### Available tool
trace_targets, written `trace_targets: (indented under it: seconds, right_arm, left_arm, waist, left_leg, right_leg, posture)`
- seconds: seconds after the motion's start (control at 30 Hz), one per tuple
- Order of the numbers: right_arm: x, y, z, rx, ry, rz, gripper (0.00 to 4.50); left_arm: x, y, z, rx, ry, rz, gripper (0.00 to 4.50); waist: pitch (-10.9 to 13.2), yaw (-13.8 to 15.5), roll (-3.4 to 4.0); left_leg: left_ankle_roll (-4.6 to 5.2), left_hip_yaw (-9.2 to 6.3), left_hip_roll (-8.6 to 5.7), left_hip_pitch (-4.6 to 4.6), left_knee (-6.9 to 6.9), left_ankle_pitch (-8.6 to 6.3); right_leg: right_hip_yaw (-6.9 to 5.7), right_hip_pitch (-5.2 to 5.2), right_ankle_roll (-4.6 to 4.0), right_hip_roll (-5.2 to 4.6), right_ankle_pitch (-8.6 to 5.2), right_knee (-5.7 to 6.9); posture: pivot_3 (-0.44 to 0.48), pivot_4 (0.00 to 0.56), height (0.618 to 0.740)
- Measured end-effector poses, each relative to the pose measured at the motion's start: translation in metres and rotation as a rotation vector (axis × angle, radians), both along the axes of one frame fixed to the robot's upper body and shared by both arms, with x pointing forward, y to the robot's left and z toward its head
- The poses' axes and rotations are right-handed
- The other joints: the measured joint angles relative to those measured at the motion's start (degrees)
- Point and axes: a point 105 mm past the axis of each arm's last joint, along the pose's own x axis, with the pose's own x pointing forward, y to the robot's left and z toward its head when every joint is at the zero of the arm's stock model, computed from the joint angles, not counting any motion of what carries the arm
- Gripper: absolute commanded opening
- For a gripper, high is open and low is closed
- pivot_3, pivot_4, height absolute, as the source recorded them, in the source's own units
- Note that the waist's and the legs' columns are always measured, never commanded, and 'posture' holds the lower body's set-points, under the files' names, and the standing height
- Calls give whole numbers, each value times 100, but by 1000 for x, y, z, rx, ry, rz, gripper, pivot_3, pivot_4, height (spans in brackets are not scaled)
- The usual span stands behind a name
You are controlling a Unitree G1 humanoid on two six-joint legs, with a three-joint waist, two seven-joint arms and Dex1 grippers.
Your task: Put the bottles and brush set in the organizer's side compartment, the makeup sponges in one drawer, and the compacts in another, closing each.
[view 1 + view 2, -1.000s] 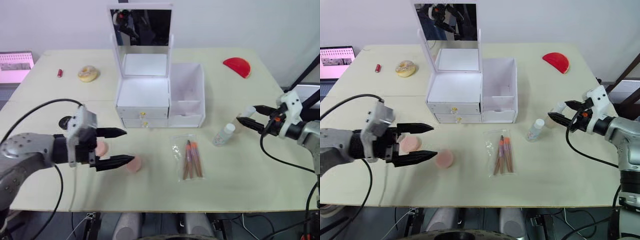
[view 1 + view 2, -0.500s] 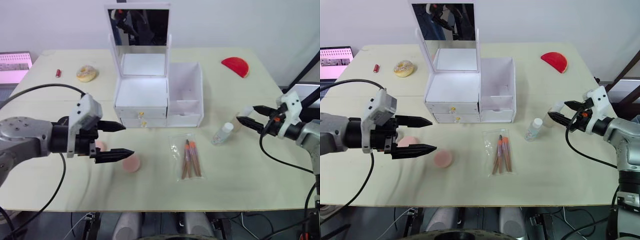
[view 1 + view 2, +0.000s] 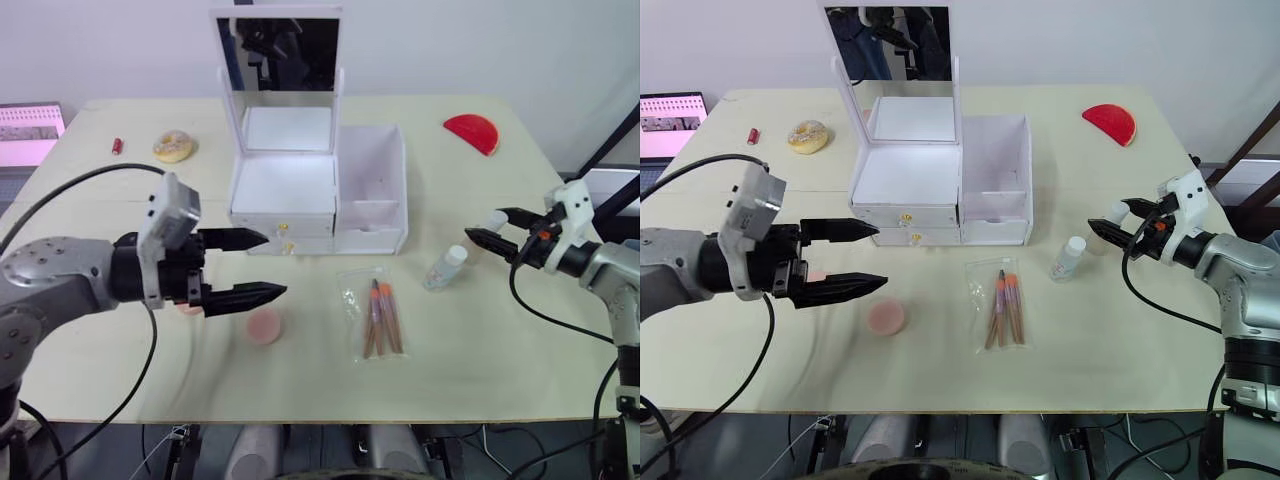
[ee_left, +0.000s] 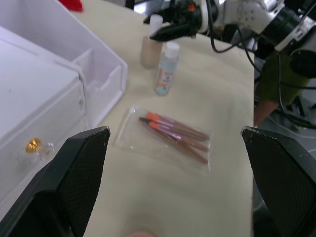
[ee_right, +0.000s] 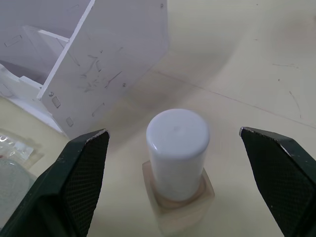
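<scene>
The squat beige bottle with its smooth white cylindrical cap (image 5: 177, 163) stands between the right tool's (image 3: 1110, 221) spread fingers — ungripped. The left tool (image 3: 262, 266) hangs open too, by the round pink sponge (image 3: 264, 326).

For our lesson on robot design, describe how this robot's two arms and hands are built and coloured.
Both arms are grey metal with black joint sections and loose black cables looping alongside. Each wrist carries a white box-shaped housing. The left hand has two long, pointed black fingers with a textured surface. The right hand has the same black fingers, with small orange-red marks near their base.
</scene>
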Motion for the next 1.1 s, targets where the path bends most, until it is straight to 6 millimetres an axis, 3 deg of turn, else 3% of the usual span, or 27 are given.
trace_targets:
  seconds: [0.17,0.2,0.27,0.43,0.47,0.97,1.1]
  right_arm:
    - [0,0,0,5,4,-2,4477]
    - [0,1,-1,10,6,-1,4230]
    - [0,3,-1,26,9,4,3597]
    - [0,5,3,48,2,13,1067]
    - [-1,7,4,57,3,21,786]
    - [-1,11,8,77,-8,37,790]
    - [-2,13,22,47,-24,52,790]
  left_arm:
    - [0,0,2,-6,-13,-1,4500]
    - [0,0,3,-8,-18,-3,4500]
    - [-1,0,3,-11,-23,-7,4500]
    - [-5,-1,-3,0,-5,-16,4500]
    - [-5,-1,-3,2,-6,-18,4500]
    - [-5,0,-3,9,-26,-20,4500]
    - [-4,0,1,17,-40,-21,4500]
  waist:
    - [0,2,0]
    - [0,2,0]
    - [0,-1,0]
    - [1,3,0]
    - [2,3,0]
    - [3,3,2]
    - [12,3,14]
  left_leg:
    - [0,0,0,0,0,0]
    - [0,1,0,0,0,0]
    - [0,1,0,0,-1,0]
    - [0,1,0,0,-1,0]
    - [0,1,0,0,0,0]
    - [0,1,0,-1,-1,0]
    - [0,2,0,-2,-1,0]
  right_leg:
    - [1,0,0,0,0,0]
    - [1,0,0,0,0,-1]
    - [1,0,0,0,0,-1]
    - [3,-1,-1,1,0,-1]
    - [3,0,-2,2,-1,-1]
    - [5,-1,-3,2,-1,-3]
    - [5,-2,-3,2,-1,-4]
  posture:
    - [0,150,739]
    - [0,150,739]
    - [0,150,739]
    - [0,150,739]
    - [0,150,739]
    - [0,150,739]
    - [0,150,739]
